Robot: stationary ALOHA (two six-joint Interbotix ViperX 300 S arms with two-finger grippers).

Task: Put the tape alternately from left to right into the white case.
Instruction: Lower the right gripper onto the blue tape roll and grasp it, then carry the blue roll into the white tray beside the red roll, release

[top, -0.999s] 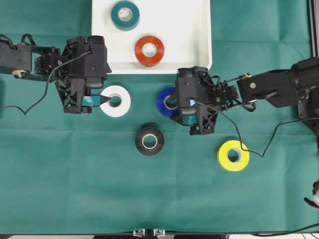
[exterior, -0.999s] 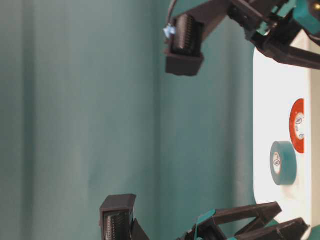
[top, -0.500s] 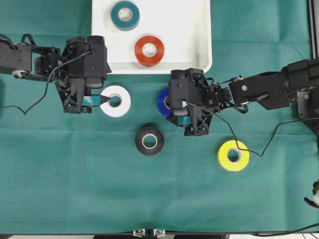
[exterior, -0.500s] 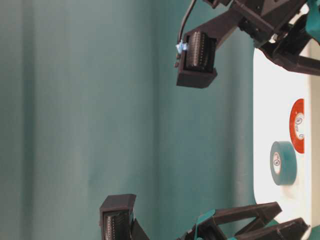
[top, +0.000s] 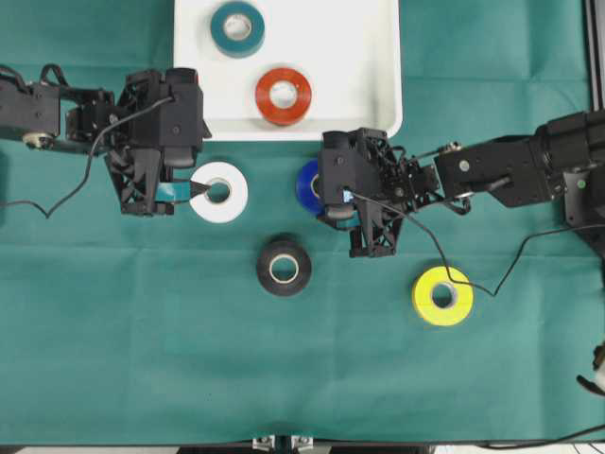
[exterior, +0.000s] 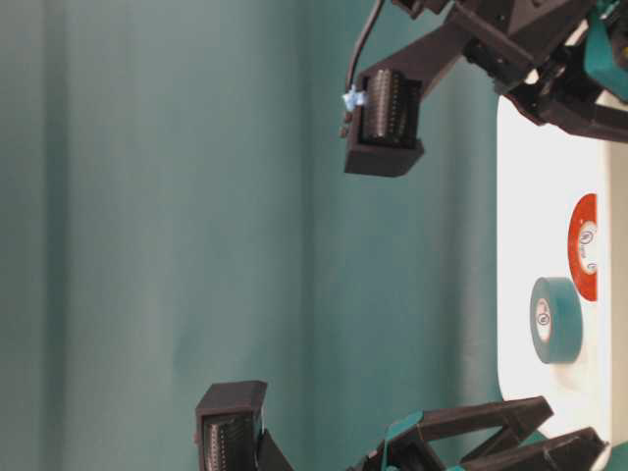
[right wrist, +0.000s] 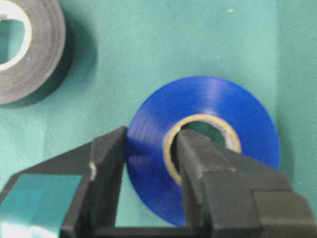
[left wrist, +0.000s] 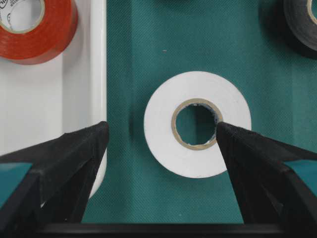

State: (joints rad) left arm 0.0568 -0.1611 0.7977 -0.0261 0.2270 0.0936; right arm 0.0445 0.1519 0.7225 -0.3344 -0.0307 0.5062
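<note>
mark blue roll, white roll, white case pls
blue roll (right wrist: pixel 233 106), right wrist view, top face of its ring
white roll (left wrist: pixel 163 119), left wrist view, top face of its ring
white case (top: pixel 350 57), overhead view, bare floor

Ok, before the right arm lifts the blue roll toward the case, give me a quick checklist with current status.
1. Right hand pinching the blue roll, one finger in the core, one outside the wall: ok.
2. Blue roll clear of the black roll: ok, apart.
3. Free space in the white case beside the teal roll and the red-orange roll: ok.
4. Left hand out of the way: ok, open, straddling the white roll, not gripping.
5. Grip firm enough to lift: cannot tell.
6. Yellow roll clear of the path: ok.
</note>
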